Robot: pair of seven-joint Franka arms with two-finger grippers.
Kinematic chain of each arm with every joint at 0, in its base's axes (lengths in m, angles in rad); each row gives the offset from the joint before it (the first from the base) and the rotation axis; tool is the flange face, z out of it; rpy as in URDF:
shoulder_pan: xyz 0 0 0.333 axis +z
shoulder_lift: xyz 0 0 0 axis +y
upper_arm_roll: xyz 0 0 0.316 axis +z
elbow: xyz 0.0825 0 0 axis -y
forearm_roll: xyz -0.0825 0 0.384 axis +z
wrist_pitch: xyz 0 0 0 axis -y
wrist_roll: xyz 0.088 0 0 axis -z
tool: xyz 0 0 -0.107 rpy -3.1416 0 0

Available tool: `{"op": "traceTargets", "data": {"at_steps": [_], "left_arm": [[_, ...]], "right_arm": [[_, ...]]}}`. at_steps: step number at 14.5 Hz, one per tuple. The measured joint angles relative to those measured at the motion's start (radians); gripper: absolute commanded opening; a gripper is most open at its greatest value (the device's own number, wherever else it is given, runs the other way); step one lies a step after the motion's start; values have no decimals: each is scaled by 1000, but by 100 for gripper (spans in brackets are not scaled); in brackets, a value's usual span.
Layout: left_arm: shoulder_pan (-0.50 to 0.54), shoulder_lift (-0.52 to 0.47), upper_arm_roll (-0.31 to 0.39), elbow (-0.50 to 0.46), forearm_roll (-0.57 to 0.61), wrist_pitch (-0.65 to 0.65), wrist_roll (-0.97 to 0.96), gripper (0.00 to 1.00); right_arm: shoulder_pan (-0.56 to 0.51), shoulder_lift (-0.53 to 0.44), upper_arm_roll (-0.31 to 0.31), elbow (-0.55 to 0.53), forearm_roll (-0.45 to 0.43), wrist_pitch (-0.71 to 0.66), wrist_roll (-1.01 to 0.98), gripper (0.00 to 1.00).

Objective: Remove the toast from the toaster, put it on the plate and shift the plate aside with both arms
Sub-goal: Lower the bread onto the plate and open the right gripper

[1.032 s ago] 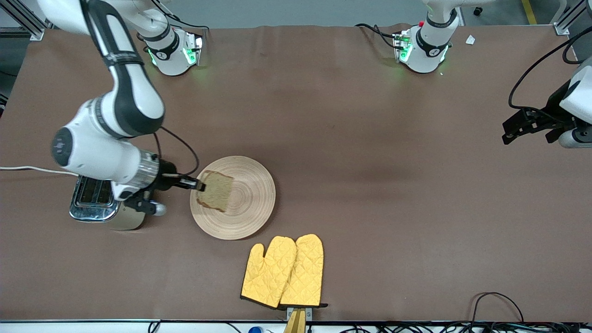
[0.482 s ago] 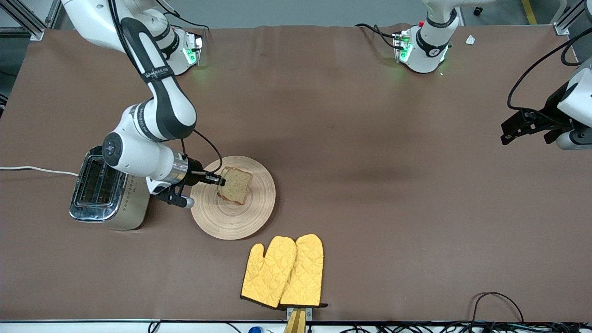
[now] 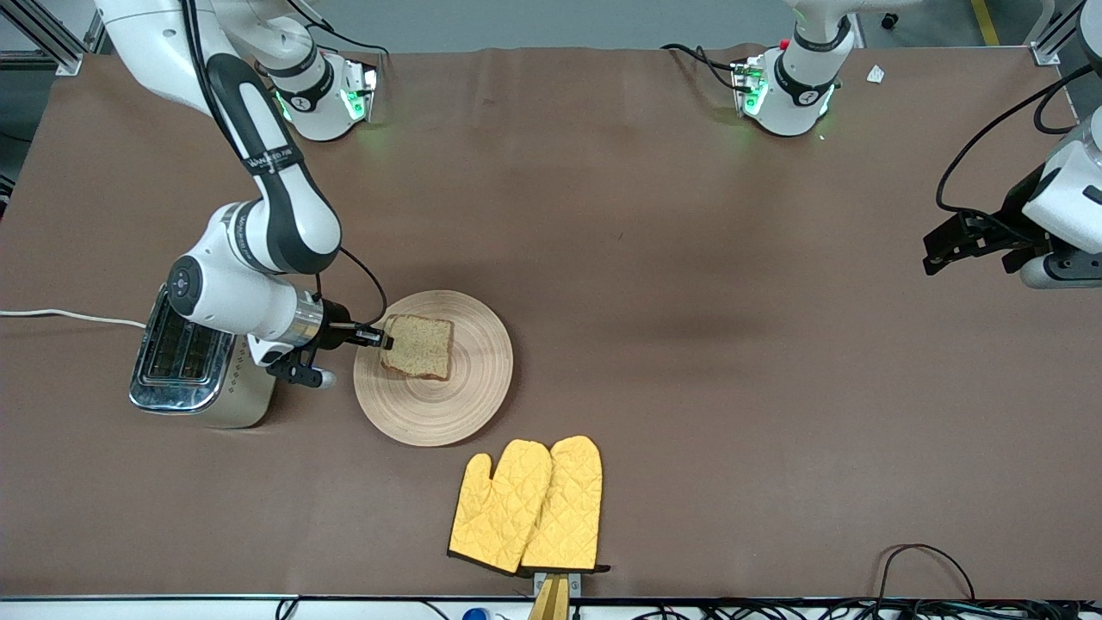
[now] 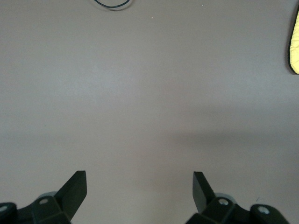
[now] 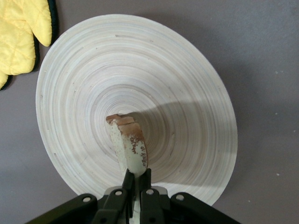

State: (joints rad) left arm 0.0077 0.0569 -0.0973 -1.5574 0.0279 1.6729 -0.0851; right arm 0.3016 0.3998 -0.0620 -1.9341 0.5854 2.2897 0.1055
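Jaws of the right gripper (image 3: pixel 385 341) clamp the toast (image 3: pixel 418 347) over the plate (image 3: pixel 469 405) — out of the toaster (image 3: pixel 200 370), not yet released. Left gripper (image 3: pixel 968 243) waits wide open — plate move remains.

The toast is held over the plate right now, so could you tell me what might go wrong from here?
1. The right gripper pinches the toast by one edge only, so it may slip or break.
2. The toast hangs over the plate toward the toaster end, so it could land near the rim.
3. The oven mitts lie close beside the plate and could snag it when it is moved.
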Motion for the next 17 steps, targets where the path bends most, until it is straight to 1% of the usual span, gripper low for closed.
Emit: {"op": "traceTargets", "data": {"at_steps": [4,5,6,7,8,9,10,12,15,17], "left_arm": [[2,4,0,-2,0,-3,0,100],[2,5,0,-2,0,-3,0,100],[2,6,0,-3,0,-3,0,100],[2,6,0,-3,0,-3,0,100],[1,7,0,-3,0,-4,0,100],[0,7,0,-3,0,-9,0,100],[-1,8,-1,-3,-2,-27,0,100],[-3,17,-3,-4,-29,-67,0,100],[-18,55,-16,-7,-133,-74,-1,100],[-46,103,-23,-8,-206,-70,-15,100]], "right_arm": [[-39,30,-1,-2,0,20,-75,0],[-51,39,-1,-2,1,26,-91,2],[-60,46,-1,-2,1,32,-103,7],[-65,53,-1,-2,1,38,-111,28],[-67,56,-1,-2,1,42,-113,70],[-67,58,0,-2,1,43,-113,91],[-67,57,0,-1,1,45,-113,100],[-67,58,1,0,2,45,-114,100],[-67,57,0,4,2,45,-115,100],[-70,55,-10,14,1,45,-120,100]]}}
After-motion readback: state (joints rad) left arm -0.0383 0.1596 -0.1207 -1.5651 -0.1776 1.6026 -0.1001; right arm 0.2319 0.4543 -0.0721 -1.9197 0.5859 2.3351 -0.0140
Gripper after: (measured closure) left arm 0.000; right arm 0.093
